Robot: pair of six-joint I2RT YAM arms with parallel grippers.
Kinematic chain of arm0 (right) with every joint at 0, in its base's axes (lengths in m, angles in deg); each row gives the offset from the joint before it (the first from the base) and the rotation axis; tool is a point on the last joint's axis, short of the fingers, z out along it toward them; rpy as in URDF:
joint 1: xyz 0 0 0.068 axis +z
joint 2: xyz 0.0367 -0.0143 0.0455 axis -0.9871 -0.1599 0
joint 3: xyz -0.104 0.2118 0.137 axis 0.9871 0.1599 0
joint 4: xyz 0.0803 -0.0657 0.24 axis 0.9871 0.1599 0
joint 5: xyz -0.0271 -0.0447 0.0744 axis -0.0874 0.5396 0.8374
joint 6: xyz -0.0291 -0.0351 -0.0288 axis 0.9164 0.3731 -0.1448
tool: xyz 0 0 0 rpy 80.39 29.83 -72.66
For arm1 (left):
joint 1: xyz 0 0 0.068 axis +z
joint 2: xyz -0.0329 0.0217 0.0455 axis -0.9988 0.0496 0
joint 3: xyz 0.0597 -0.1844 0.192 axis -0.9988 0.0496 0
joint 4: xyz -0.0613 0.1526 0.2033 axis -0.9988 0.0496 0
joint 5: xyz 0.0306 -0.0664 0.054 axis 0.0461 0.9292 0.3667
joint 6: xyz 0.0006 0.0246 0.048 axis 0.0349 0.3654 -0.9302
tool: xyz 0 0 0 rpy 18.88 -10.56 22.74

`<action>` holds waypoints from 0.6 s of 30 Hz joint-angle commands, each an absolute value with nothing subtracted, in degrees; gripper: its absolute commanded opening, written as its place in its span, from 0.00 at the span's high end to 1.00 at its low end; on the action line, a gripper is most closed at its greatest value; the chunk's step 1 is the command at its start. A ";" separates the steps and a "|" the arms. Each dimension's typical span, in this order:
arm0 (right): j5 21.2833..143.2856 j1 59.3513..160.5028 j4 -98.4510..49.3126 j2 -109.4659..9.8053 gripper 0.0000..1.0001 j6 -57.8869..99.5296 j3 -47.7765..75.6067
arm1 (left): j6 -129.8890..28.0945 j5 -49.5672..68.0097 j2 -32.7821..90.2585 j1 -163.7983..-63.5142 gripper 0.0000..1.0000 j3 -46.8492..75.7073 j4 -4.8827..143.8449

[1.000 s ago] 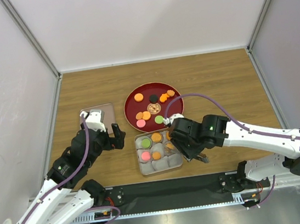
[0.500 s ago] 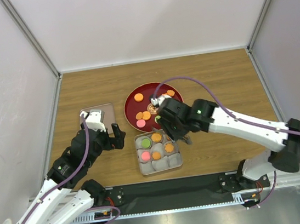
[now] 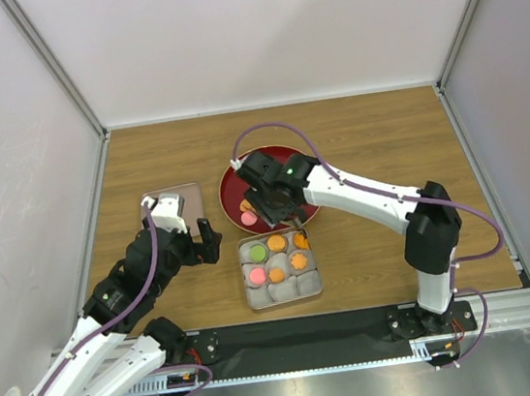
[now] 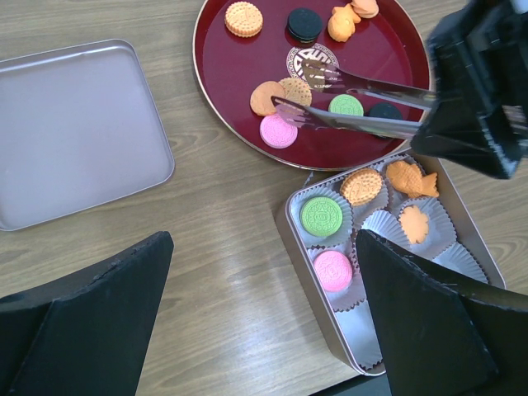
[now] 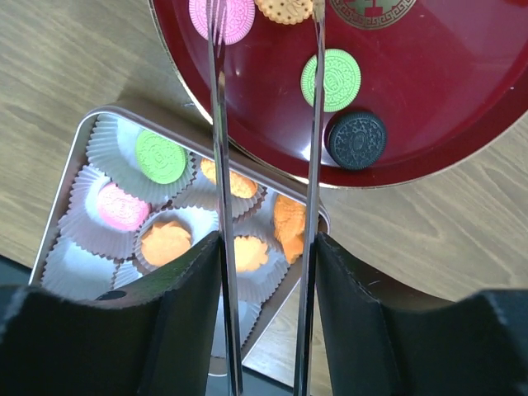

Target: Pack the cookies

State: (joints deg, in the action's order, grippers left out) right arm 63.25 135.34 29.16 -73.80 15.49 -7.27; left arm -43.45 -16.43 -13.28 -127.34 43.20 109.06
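The cookies lie in two places. Several sit on the red plate, among them a pink one, a green one and a black one. Several more sit in paper cups in the square tin: green, pink and orange ones. My right gripper is shut on metal tongs. The tongs' arms are spread and empty, with tips over the plate near the pink cookie. My left gripper is open and empty above the table, left of the tin.
The tin's flat silver lid lies on the wood left of the plate, and shows in the top view. The tin touches the plate's near rim. White walls enclose the table on three sides.
My right arm has swung from over the tin's right side up and left to over the red plate, carrying the tongs. The left arm has not moved.
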 commanded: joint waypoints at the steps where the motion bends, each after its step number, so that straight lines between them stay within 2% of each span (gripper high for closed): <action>1: 62.25 135.12 29.42 -74.57 0.48 17.70 -11.17 | -43.23 -16.71 -13.36 -127.76 0.00 42.39 108.06; 18: 62.25 132.84 28.01 -78.17 0.47 18.14 -10.30 | -43.23 -16.71 -13.27 -127.76 0.00 42.39 108.06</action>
